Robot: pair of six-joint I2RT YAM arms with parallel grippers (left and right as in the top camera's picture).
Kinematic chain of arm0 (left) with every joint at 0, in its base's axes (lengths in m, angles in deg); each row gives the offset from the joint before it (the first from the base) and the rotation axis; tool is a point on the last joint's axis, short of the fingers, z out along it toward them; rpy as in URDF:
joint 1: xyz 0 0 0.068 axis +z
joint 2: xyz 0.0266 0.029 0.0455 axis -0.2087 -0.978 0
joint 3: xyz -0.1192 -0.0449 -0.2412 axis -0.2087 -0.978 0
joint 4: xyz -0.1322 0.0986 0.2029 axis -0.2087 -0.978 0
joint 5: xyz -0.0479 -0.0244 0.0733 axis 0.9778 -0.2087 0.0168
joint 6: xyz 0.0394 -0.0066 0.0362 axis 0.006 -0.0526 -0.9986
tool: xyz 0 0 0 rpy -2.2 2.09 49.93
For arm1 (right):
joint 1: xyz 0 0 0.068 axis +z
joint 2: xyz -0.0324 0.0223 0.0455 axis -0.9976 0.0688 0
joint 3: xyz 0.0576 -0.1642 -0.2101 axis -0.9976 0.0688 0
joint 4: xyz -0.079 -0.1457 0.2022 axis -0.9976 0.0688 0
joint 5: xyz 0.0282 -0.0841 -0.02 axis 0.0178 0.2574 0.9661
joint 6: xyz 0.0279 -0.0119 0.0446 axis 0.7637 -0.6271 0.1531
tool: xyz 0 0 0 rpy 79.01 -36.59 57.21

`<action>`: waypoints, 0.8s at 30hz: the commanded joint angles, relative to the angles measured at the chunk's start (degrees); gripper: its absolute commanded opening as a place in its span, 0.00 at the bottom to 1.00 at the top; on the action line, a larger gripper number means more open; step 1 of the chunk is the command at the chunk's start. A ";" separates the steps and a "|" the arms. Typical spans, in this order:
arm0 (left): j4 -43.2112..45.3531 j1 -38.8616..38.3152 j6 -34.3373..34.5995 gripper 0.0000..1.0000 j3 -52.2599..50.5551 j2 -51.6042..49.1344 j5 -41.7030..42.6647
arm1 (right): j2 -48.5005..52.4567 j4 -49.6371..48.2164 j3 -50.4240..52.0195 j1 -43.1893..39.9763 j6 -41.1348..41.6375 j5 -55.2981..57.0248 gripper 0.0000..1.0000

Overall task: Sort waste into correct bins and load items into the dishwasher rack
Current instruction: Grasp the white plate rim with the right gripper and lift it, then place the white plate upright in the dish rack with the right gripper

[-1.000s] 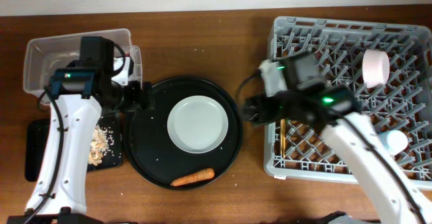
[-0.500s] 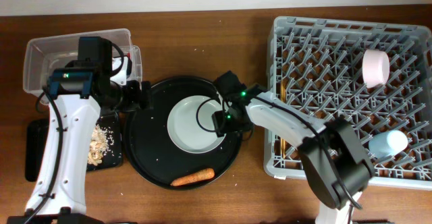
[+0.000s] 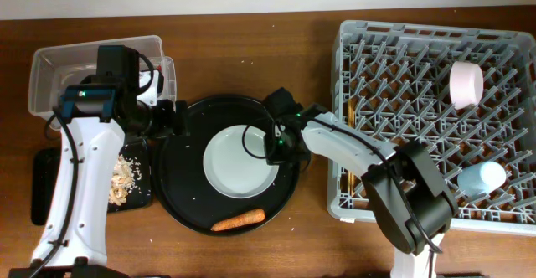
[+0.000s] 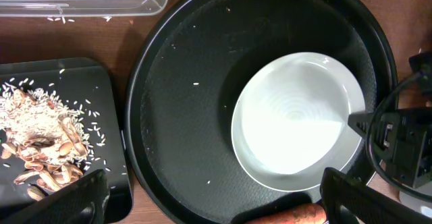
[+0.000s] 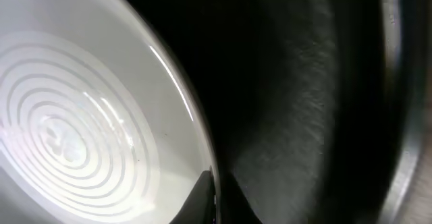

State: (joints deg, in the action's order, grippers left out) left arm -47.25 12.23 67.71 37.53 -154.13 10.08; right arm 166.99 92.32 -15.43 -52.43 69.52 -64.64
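Observation:
The pale plate [image 3: 239, 161] [image 4: 297, 123] [image 5: 74, 129] lies on the round black tray. My right gripper [image 3: 278, 148] [image 5: 214, 183] is shut on the plate's right rim, one finger inside it and one outside. My left gripper [image 3: 172, 119] [image 4: 212, 204] hangs open over the tray's left side with nothing in it. An orange carrot piece [image 3: 239, 220] [image 4: 283, 216] lies near the tray's front. Beige food bits [image 3: 126, 173] [image 4: 37, 136] sit in the flat black bin [image 3: 46, 186]. The clear tub [image 3: 50, 73] stands behind it. The grey rack [image 3: 435, 110] is at the right.
In the rack a white-pink bowl [image 3: 466, 84] stands on edge, a light blue cup [image 3: 481, 177] lies at the right, and chopsticks [image 3: 348, 173] lie along the left side. The round black tray [image 3: 188, 203] has a raised rim. A few crumbs dot the table.
My right arm swung from the rack's left edge to the plate and its jaws closed on the rim. The plate shifted slightly left and forward. The left arm stayed put.

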 commanded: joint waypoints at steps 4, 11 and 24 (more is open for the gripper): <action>0.15 0.26 0.55 0.99 0.28 0.79 0.02 | -16.31 6.36 -6.64 -3.17 -6.34 22.34 0.04; 0.20 0.26 0.55 0.99 0.28 0.79 0.02 | -29.40 6.01 -6.93 -10.84 -12.07 58.80 0.04; 0.35 0.26 0.55 0.99 0.28 0.79 0.02 | -21.31 6.40 -5.99 -23.19 -11.98 76.76 0.04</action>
State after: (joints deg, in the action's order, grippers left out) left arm -47.06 12.23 67.71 37.51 -154.15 10.08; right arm 143.27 98.49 -22.01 -75.42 57.15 12.38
